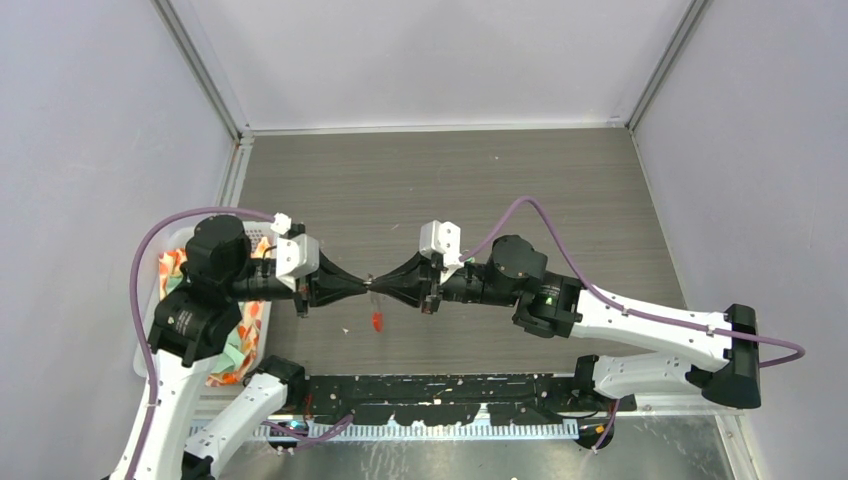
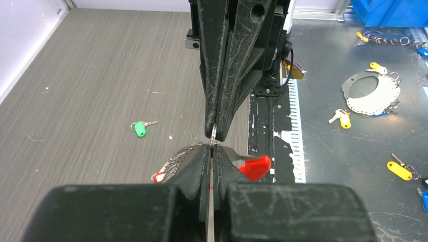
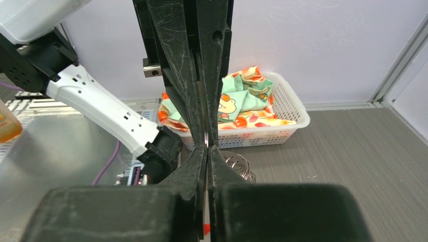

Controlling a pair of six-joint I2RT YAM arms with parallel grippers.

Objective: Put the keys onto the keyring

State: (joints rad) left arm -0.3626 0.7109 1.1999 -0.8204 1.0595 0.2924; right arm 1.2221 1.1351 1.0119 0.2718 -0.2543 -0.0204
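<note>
Both tools are closed and meet tip to tip in mid-air above the worktop (image 2: 101, 75). The left tool (image 2: 211, 149) and right tool (image 3: 207, 151) each pinch the keyring (image 2: 214, 134) from opposite sides. The ring is seen edge-on, just a thin metal sliver between the tips. Its red key tag hangs off the near side, just beside the left tool's fingers.

Handling:
- The keyring is light, thin, stiff wire, and smooth metal will slip or twist in the pads. It's best gripped flat across the loop, leaving the split end clear of both tools.
- The red tag is stiff plastic that will swing, so it's no use as a grip point.
- The keys are tiny, light and rigid. The plastic head is the only part worth grabbing, since the blade is too thin to hold.

Positions:
- The green key (image 2: 140, 129) lies flat on the worktop, well apart from both tools, on the far side of the left tool's line.
- The red-and-white tagged key (image 2: 159, 177) peeks out just beside the left tool's finger, mostly hidden. It's already on the ring, not lying under it.

My read is that the green key isn't threaded yet, and one tool has to let go to fetch it.
</note>
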